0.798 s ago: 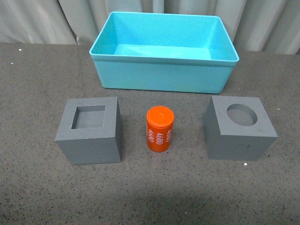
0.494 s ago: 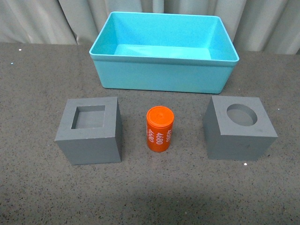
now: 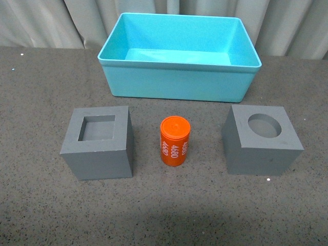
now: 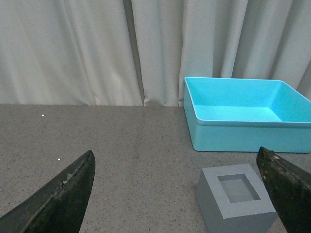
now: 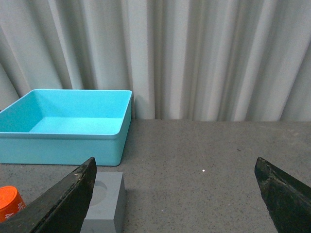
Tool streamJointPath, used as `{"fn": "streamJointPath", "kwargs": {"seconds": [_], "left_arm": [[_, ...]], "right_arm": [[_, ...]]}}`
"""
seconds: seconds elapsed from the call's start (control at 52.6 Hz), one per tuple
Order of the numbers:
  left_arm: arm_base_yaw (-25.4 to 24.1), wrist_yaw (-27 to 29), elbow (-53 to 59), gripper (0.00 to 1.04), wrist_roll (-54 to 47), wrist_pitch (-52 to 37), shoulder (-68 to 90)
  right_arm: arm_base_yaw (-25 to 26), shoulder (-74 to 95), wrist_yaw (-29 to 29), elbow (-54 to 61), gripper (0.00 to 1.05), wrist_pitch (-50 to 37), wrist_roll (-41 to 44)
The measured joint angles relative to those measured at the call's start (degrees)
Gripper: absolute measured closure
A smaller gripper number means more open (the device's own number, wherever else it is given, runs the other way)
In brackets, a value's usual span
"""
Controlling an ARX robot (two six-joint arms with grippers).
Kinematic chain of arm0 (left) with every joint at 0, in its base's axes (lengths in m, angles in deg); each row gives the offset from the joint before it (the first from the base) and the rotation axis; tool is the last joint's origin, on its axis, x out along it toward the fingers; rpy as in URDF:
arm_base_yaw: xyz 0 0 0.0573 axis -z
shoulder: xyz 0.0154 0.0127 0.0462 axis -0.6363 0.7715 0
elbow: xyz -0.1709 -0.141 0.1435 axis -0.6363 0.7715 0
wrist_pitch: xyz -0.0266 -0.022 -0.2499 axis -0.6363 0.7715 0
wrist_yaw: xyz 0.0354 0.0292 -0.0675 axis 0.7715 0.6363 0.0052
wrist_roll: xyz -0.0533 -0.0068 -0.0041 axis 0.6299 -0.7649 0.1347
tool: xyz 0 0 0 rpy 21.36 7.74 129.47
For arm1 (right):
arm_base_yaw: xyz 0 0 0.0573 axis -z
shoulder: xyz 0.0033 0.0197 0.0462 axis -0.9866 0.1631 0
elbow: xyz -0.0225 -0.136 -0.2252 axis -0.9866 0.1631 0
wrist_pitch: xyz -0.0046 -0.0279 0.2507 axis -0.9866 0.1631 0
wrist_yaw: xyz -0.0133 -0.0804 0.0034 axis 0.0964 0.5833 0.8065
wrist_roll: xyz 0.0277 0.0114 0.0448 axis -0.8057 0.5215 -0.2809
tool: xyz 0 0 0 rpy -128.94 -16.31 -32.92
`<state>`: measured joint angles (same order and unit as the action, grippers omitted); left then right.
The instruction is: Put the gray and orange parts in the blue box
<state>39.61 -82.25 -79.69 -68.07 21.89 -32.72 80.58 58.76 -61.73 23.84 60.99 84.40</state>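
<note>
On the dark table, a gray cube with a square recess [image 3: 99,142] sits at the left. A gray cube with a round hole [image 3: 261,139] sits at the right. Between them stands an orange cylinder [image 3: 175,141] printed "4680". Behind them is the blue box [image 3: 178,82], with nothing inside it. Neither arm shows in the front view. My left gripper [image 4: 177,194] is open, well back from the square-recess cube [image 4: 236,198]. My right gripper [image 5: 175,194] is open over bare table, with the round-hole cube [image 5: 103,200] and the orange cylinder [image 5: 9,203] off to one side.
Pale curtains [image 3: 46,23] hang behind the table's far edge. The dark speckled tabletop [image 3: 169,210] stretches in front of the three parts. The blue box [image 4: 243,114] also shows in both wrist views.
</note>
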Motion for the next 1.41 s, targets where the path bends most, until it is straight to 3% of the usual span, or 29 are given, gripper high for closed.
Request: {"fn": "streamJointPath", "kwargs": {"seconds": [0.608,0.684,0.76,0.988,1.178,1.406], "left_arm": [[0.0,0.0,0.0,0.07,0.0,0.0,0.0],[0.0,-0.02,0.0,0.07,0.0,0.0,0.0],[0.02,0.0,0.0,0.07,0.0,0.0,0.0],[0.0,0.0,0.0,0.07,0.0,0.0,0.0],[0.0,0.0,0.0,0.07,0.0,0.0,0.0],[0.0,-0.02,0.0,0.07,0.0,0.0,0.0]], "right_arm": [[-0.04,-0.02,0.37,0.02,0.1,-0.13,0.26],[-1.07,2.58,4.48,-0.02,0.1,-5.46,9.75],[-1.16,13.94,2.99,-0.83,0.1,-11.69,17.66],[-3.13,48.5,1.29,-11.17,0.1,-24.46,16.02],[-7.08,78.82,0.15,-27.17,0.1,-15.34,6.73],[-10.32,93.61,1.16,-36.76,0.1,-9.51,-0.15]]}}
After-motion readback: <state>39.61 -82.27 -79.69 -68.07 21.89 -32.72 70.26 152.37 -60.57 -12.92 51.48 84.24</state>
